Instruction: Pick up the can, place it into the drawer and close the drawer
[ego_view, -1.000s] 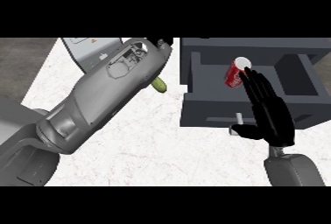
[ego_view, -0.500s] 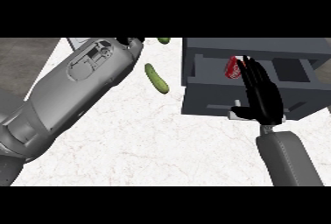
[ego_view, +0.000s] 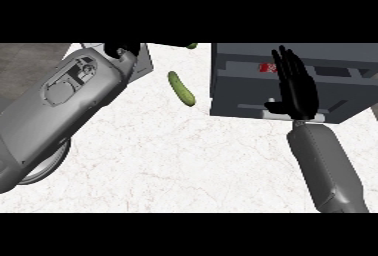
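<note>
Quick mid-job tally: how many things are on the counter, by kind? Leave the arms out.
Can: 1, red, inside the drawer, partly behind the right robot hand
Drawer: 1, grey
Cucumber: 1, lying on the counter
Green item: 1, cut off at the top edge, kind unclear
Laptop-like device: 1, grey, by the left robot hand
Total: 5

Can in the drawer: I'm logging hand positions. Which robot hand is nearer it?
Right. The right robot hand lies over the drawer, just beside the can. The left robot hand is far off at the view's upper left, beyond the cucumber.
</note>
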